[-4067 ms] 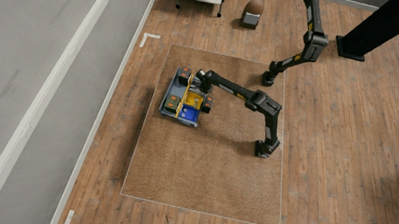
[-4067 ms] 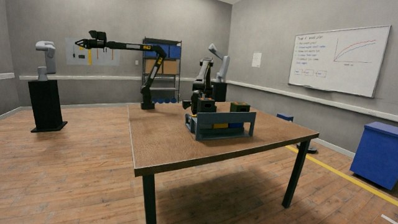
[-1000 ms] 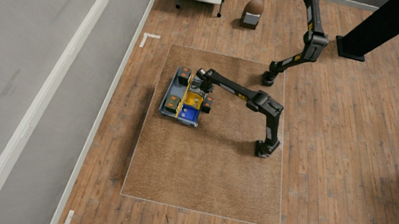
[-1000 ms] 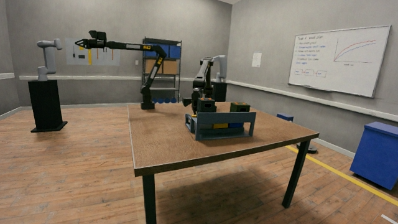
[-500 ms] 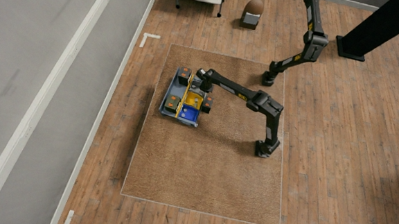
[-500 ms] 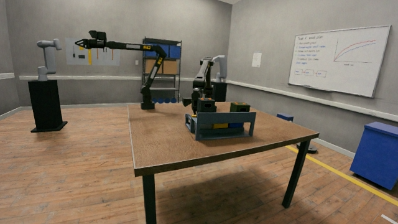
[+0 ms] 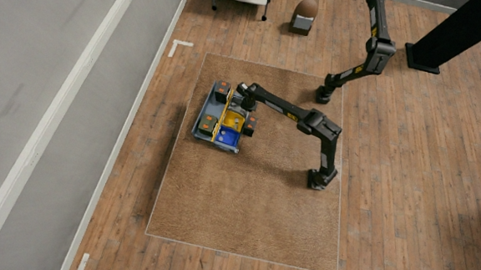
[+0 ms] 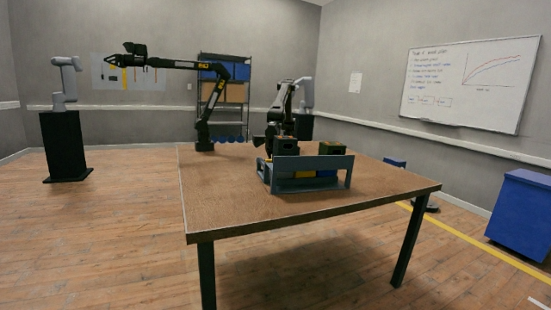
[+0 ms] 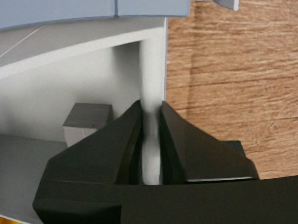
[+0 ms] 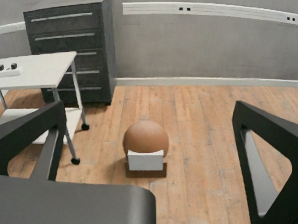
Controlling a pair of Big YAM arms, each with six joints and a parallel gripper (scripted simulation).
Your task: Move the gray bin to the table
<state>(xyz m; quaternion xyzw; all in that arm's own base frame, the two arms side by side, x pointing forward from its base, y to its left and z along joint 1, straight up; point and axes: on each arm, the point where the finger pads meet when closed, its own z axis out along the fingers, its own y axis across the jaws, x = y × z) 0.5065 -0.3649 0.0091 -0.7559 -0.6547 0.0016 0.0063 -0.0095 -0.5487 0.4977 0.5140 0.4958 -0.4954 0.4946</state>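
Two robot arms (image 7: 318, 123) (image 8: 281, 96) on one table (image 7: 244, 219) (image 8: 241, 202), three open bins (image 7: 231, 120) (gray, yellow, blue), three lidded boxes (image 7: 208, 125) (image 8: 331, 148).

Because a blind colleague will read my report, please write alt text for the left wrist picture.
The left gripper's black jaws are closed on the side wall of the gray open bin, with the wall's rim running between them. Inside the bin, beside the jaws, lies a gray block-shaped part; a blue-gray piece of the shelf crosses the top, and wood grain fills the right.
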